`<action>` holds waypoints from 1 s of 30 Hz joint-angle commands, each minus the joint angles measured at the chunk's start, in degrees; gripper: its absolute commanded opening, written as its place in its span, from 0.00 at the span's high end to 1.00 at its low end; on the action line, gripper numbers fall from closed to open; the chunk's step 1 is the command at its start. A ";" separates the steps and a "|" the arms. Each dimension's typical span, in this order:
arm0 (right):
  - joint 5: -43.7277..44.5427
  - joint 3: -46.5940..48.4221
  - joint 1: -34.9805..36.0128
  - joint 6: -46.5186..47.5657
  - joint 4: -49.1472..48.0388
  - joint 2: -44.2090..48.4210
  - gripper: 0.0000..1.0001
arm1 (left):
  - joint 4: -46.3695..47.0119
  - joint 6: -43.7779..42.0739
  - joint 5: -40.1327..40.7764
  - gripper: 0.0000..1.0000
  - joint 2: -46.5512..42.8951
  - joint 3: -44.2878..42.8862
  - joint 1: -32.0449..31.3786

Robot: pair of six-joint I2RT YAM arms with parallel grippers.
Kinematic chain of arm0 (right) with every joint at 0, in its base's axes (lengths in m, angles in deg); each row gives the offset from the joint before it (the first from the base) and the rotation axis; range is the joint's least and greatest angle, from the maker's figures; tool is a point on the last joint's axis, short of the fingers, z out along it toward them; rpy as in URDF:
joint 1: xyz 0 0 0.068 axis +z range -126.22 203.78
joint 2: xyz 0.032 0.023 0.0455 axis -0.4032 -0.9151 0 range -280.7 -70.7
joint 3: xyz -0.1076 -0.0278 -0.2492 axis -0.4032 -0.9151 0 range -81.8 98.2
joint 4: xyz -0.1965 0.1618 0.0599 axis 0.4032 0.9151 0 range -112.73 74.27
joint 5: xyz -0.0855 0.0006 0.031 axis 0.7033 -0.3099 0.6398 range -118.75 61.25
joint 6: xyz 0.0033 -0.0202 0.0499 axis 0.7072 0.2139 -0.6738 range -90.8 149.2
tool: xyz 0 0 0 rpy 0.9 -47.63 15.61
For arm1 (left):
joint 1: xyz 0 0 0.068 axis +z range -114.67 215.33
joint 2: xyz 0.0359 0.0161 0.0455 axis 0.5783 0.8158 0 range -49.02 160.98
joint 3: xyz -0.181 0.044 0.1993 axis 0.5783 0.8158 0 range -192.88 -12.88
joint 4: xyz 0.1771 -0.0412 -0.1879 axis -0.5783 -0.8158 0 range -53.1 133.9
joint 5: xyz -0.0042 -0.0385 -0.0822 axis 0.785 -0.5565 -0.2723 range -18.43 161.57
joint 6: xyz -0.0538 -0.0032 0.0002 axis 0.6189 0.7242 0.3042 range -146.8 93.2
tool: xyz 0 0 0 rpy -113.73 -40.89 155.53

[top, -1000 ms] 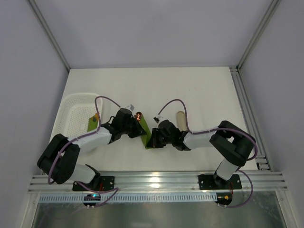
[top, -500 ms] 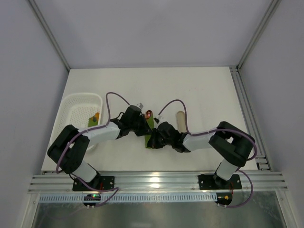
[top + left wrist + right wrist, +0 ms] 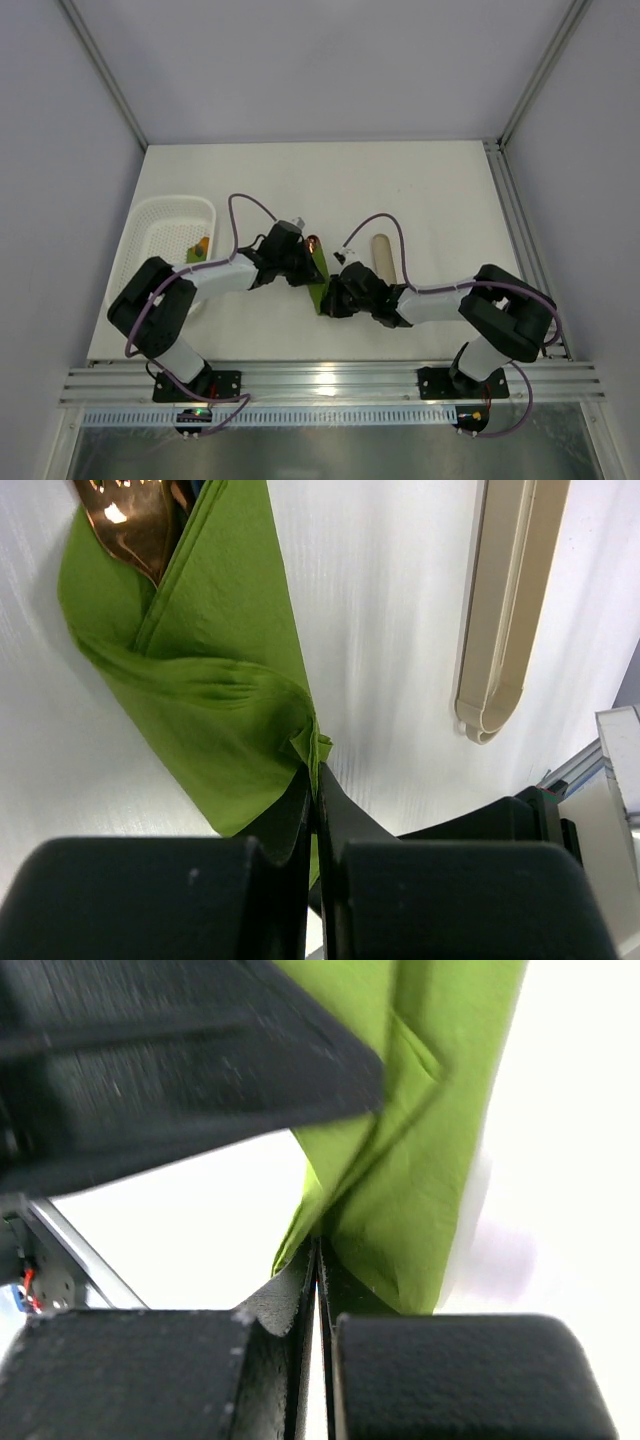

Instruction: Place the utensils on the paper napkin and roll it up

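Note:
The olive-green paper napkin [image 3: 319, 277] lies folded into a narrow strip at the table's middle, between my two grippers. A copper-brown utensil [image 3: 312, 241] pokes out of its far end; its shiny tip [image 3: 130, 520] shows in the left wrist view, the rest is hidden inside. My left gripper [image 3: 305, 268] is shut on a pinched fold of the napkin [image 3: 200, 680]. My right gripper [image 3: 333, 297] is shut on the napkin's edge [image 3: 400, 1160] at the near end. I cannot tell fork from spoon.
A pale beige oblong piece [image 3: 381, 256] lies just right of the napkin; it also shows in the left wrist view [image 3: 500, 600]. A white mesh basket [image 3: 165, 235] stands at the left with a small green and orange item inside. The rail runs along the near edge.
My left gripper has moved a little to the right. The napkin has shifted a little to the right. The right gripper has shifted a little to the right.

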State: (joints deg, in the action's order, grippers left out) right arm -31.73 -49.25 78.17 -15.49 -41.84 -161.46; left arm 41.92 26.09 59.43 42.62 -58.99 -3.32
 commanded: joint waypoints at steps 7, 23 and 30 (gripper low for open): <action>5.35 -4.69 0.72 0.65 6.28 9.63 0.96 | 3.02 -0.24 -0.34 1.00 1.61 -3.46 -2.30; 9.48 -5.40 0.72 1.97 12.86 19.30 0.95 | 2.51 -0.41 -0.16 1.00 5.83 -7.24 -3.97; 8.70 -4.52 0.63 3.64 13.40 21.33 0.95 | 2.24 -0.94 0.36 1.00 7.50 -9.26 -4.32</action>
State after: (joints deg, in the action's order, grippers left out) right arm -24.36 -55.45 78.54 -13.74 -28.33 -141.70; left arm 42.80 26.28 59.54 49.61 -65.94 -7.26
